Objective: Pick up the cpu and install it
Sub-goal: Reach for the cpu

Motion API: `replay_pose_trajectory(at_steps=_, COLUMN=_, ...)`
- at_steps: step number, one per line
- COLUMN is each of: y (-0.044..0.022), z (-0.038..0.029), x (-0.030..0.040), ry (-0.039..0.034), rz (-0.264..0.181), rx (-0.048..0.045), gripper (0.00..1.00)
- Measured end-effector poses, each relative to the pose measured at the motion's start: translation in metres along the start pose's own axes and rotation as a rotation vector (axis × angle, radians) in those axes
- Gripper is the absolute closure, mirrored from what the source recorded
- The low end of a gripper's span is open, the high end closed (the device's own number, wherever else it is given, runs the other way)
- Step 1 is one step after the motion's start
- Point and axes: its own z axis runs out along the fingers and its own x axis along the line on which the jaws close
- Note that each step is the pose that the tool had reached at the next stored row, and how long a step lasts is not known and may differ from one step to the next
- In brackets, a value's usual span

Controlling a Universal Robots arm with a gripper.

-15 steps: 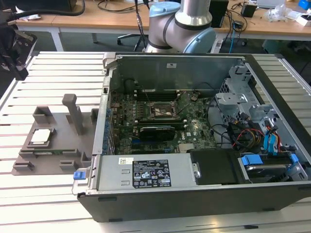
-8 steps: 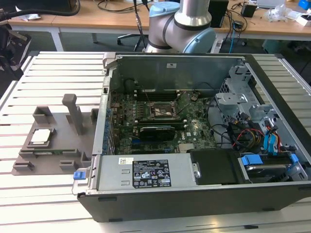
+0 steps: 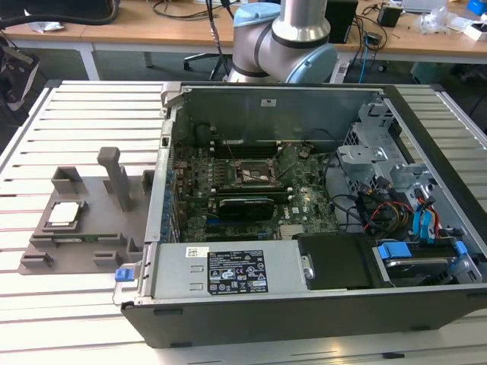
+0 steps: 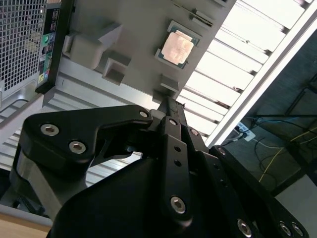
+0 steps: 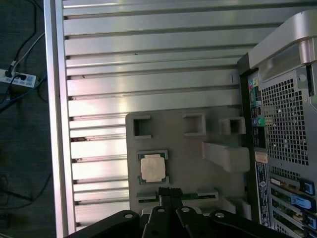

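Note:
The cpu is a small silvery square chip lying flat in a recess of the grey plastic fixture, on the exterior view's left of the open computer case. Both wrist views look down on the cpu. My gripper hangs above the fixture's edge, a short way off the chip and not touching it. Its black fingers are pressed together, shut with nothing between them. The dark socket frame sits on the motherboard inside the case.
The fixture has raised posts and slots, one tall post beside the case wall. The slatted metal table carries everything; its edge drops to a floor with cables. Drive cages and wiring fill the case's right side.

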Motion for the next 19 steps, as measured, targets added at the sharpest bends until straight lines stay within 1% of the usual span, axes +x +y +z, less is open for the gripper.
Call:
replay_pose_trajectory(at_steps=14, y=-0.0011, z=-0.0002, x=0.0149, ry=-0.0001, rz=0.0, rx=-0.0001, gripper=0.89)
replay_pose_trajectory(at_steps=17, y=-0.0016, z=-0.0003, x=0.0215, ry=0.0, rz=0.0, rx=0.0, gripper=0.89)
replay_pose_trajectory(at_steps=19, y=-0.0018, z=-0.0004, x=0.0242, ry=0.0, rz=0.0, rx=0.0, gripper=0.89)
